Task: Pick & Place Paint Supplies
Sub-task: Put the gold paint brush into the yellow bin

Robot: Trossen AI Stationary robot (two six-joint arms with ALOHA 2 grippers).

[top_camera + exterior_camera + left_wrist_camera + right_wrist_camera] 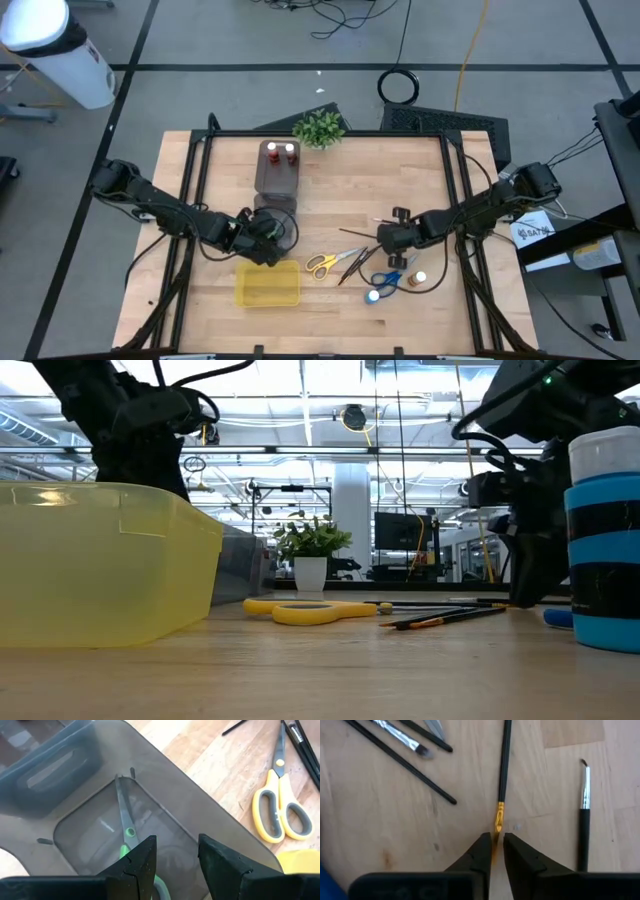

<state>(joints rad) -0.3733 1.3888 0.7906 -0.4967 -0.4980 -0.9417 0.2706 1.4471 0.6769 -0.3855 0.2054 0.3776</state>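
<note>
Green-handled scissors lie inside the near compartment of the dark grey organiser tray. My left gripper is over their handle end, fingers apart. Two small bottles stand in the tray's far compartment. My right gripper is at the middle right of the table, closing on a thin black brush with a gold ferrule. Other brushes, yellow scissors, blue scissors and two white-capped bottles lie loose on the table. My left gripper: one finger hides part of the green handle, so I cannot tell whether it touches the scissors. My right gripper has the brush between its two fingers at the gold ferrule and bristles, at the brush's near end. The fingers slant down from above. The black handle runs on away from them, low along the wood.
A yellow rectangular tray sits at the near edge, just in front of my left gripper. A small potted plant stands at the far edge. Another brush lies close beside my right gripper.
</note>
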